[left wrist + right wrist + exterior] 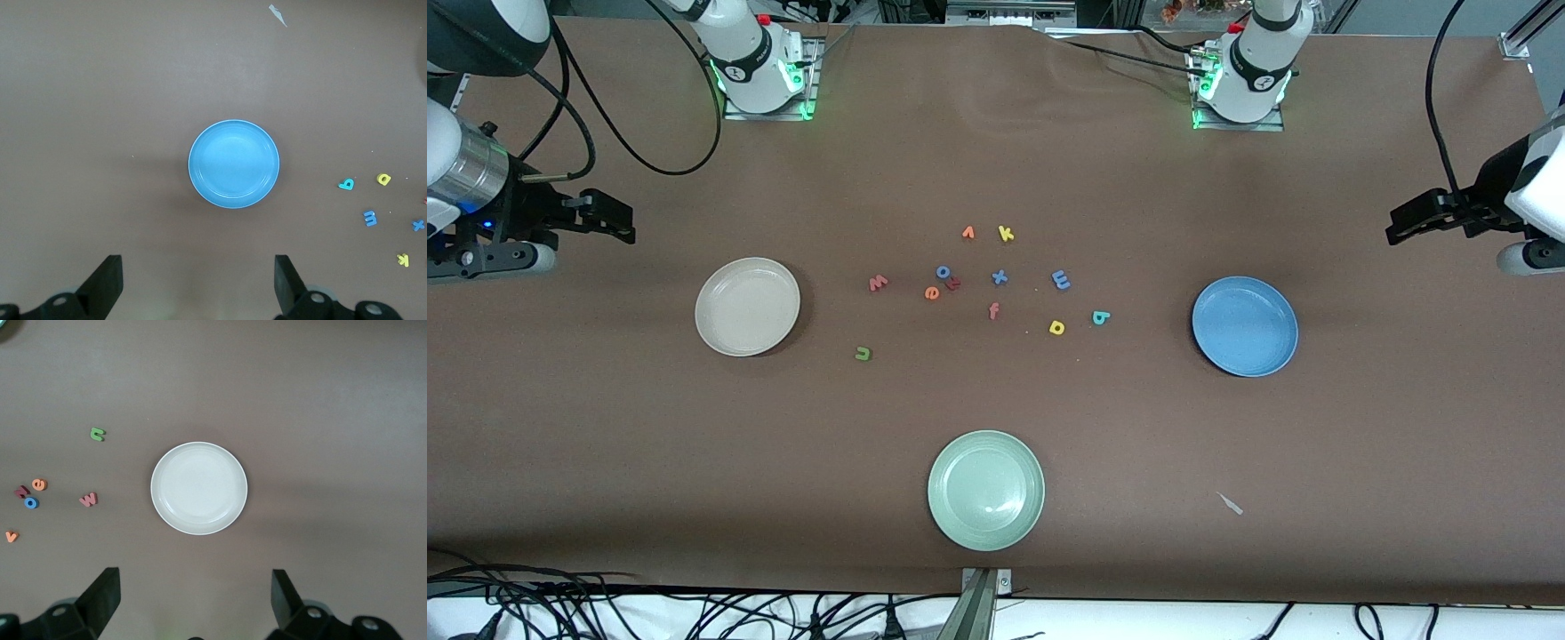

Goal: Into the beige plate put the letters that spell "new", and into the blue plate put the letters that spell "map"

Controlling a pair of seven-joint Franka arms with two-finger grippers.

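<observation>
The empty beige plate (747,307) (199,488) lies toward the right arm's end, and the empty blue plate (1245,325) (233,163) toward the left arm's end. Between them on the table lie the salmon w (879,284) (88,499), orange e (932,292) (40,484), green n (863,354) (97,434), blue m (1061,280) (369,217), teal p (1101,317) (346,185) and yellow a (1056,328) (383,179). My right gripper (609,218) (195,603) hangs open by the beige plate. My left gripper (1400,227) (199,287) hangs open by the blue plate. Neither holds anything.
A pale green plate (985,490) sits nearest the front camera. Among the letters lie a yellow k (1006,234), orange v (967,233), blue o (943,272), dark red z (953,284), blue x (1000,277) and salmon f (993,311). A white scrap (1230,503) lies near the green plate.
</observation>
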